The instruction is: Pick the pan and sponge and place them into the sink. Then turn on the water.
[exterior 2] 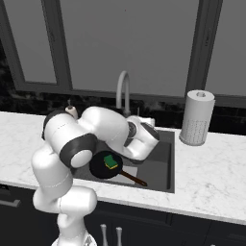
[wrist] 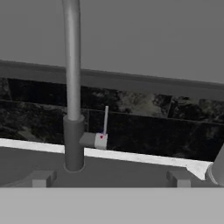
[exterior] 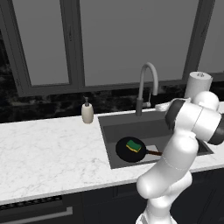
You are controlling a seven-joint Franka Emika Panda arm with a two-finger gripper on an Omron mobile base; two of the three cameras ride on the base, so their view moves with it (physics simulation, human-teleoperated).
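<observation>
Sink [exterior: 114,122] loaded: pan [exterior: 127,153], sponge [exterior: 134,145] in. Claw [wrist: 109,183] released, facing faucet [wrist: 72,109]; risk: slipping past thin lever [wrist: 105,122], no water.

White marble counter [exterior: 43,153] with a sink [exterior: 131,124] recessed at its right. Soap bottle [exterior: 87,113] stands left of the faucet [exterior: 144,87]; paper-towel roll [exterior 2: 197,117] far right.

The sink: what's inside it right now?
Inside the sink lies the black pan with the green sponge on it, its handle pointing right. The robot's arm covers the basin's right part, so anything there is hidden.
</observation>
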